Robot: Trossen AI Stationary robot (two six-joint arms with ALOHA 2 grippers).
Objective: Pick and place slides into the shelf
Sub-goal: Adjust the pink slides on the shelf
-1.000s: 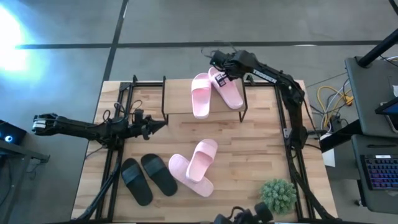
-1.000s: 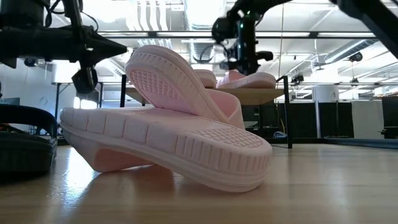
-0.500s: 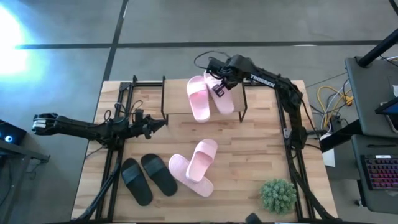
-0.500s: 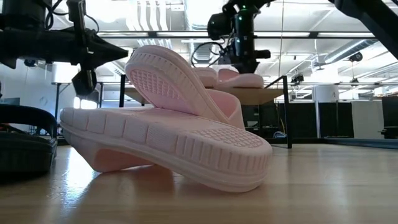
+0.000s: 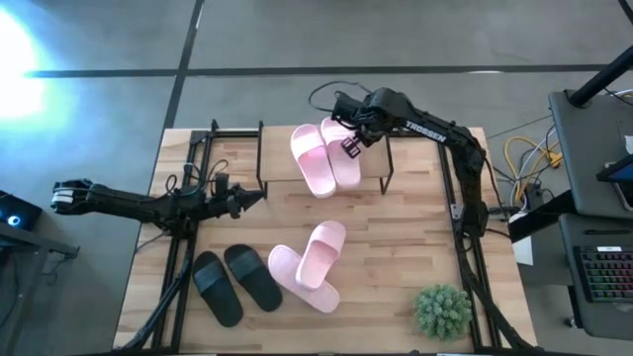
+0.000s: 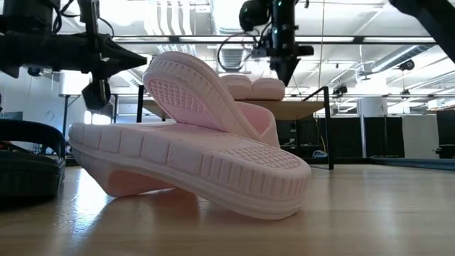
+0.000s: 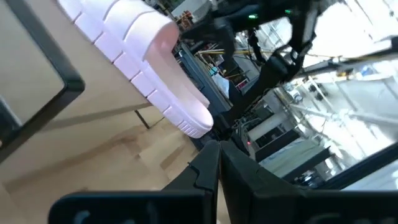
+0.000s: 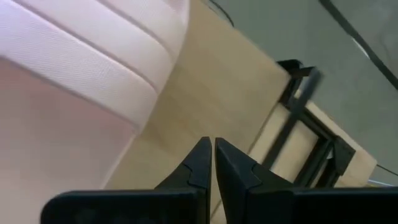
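Note:
Two light pink slides [image 5: 315,158] [image 5: 342,153] lie side by side on the shelf's wood top [image 5: 277,160]. My right gripper [image 5: 351,145] [image 8: 212,146] is shut and points down at the right-hand slide's outer long edge [image 8: 146,118]. Two more pink slides [image 5: 309,262] lie on the table, one leaning on the other. Left of them is a black pair [image 5: 235,284]. My left gripper [image 5: 259,198] [image 7: 216,146] is shut and waits level above the table, left of the shelf's near edge. My right gripper's shut fingers [image 6: 287,75] stand over the shelf board right beside the right-hand pink slide's outer edge [image 6: 274,87], coming from above. I cannot tell whether they touch it.
A green plant ball [image 5: 442,309] sits near the table's near right corner. Thin black shelf legs [image 5: 384,176] and a black frame [image 5: 213,148] stand at the far left of the table. Bare wood shows between the shelf and the slides on the table.
My right gripper has moved toward the table's near edge along the shelf top, staying shut. The right-hand pink slide has slid left and turned from slanting to nearly alongside the other. The left-hand slide has also shifted left and tilted.

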